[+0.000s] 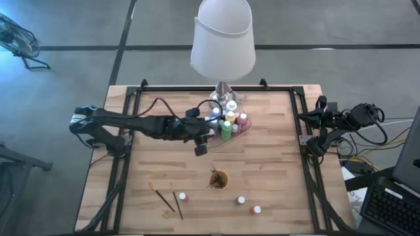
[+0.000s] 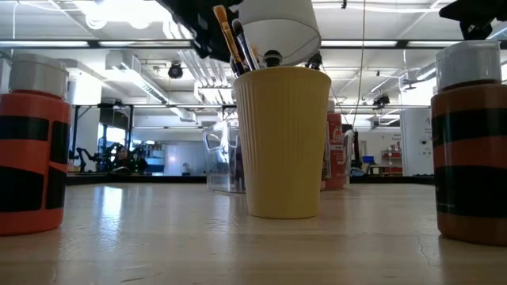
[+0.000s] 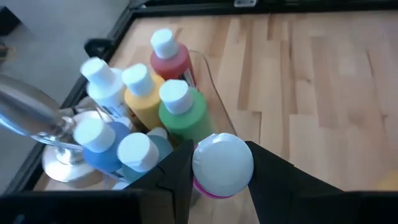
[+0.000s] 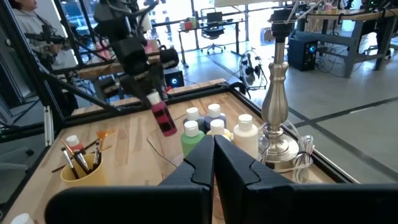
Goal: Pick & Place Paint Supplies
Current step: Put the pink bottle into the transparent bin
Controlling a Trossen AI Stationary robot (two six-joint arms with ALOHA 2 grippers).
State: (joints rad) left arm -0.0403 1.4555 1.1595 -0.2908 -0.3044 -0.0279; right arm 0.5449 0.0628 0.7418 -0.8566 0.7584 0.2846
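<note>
Pinched between the left gripper's (image 3: 221,180) jaws, a pink bottle (image 4: 163,118) is held above the tray's (image 3: 208,74) edge; crowded bottles (image 3: 177,106) could be toppled if lowered carelessly. Right gripper (image 4: 214,155) is parked at the table's right side, jaws pressed together.

A pink bottle (image 4: 163,118) hangs upright, white cap up, held just above the tray's (image 1: 237,128) near edge; several white-capped bottles (image 1: 230,116) stand clustered inside the tray. Three bottles (image 1: 241,200) stand, and two brushes (image 1: 169,200) lie flat, well apart from the tray; more brushes (image 2: 231,36) stand in the cup (image 2: 283,138).
</note>
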